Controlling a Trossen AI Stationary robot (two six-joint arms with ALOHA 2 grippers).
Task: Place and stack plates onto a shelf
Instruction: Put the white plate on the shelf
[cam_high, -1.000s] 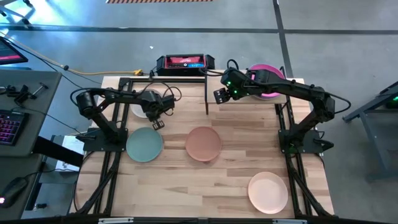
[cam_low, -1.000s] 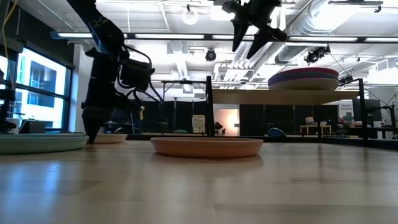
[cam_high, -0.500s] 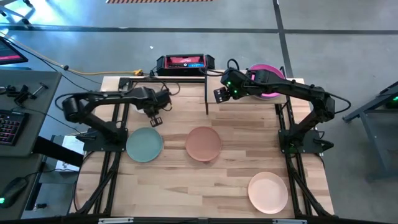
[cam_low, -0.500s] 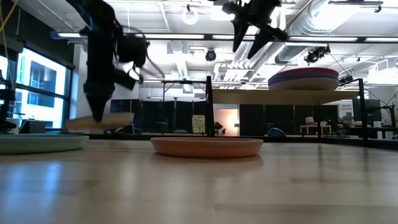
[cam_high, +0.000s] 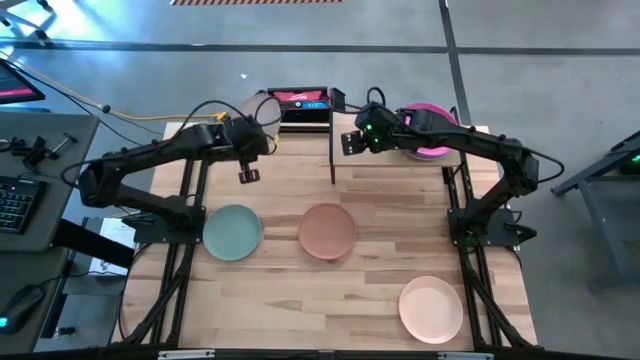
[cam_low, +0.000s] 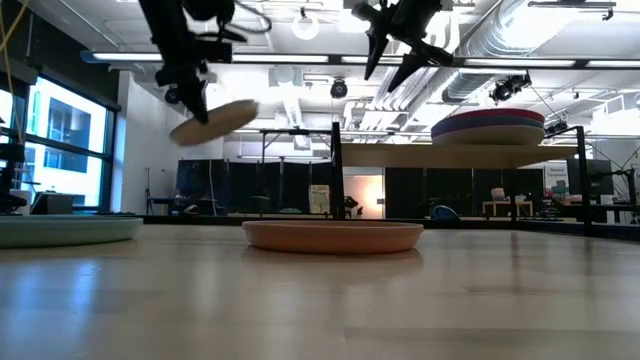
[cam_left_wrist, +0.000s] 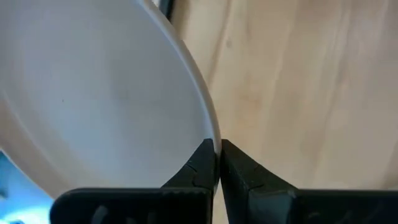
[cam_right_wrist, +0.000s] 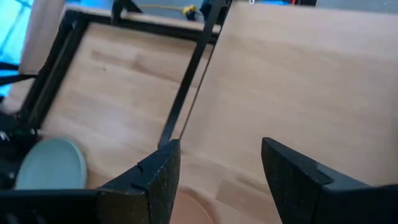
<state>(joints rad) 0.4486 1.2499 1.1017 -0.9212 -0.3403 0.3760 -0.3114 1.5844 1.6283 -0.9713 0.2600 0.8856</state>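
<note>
I see the left gripper clamped on the white plate's rim, lifted at upper left. The right gripper hangs spread apart above the shelf, which holds a stack topped by the pink plate.

The light-wood shelf board on its thin black metal frame is bare across its left part; a stack of round matte plates fills its right end. A black upright post stands at the shelf's left edge. On the tabletop, a mint plate, a terracotta plate and a peach plate lie well apart, with bare wood between them.
</note>
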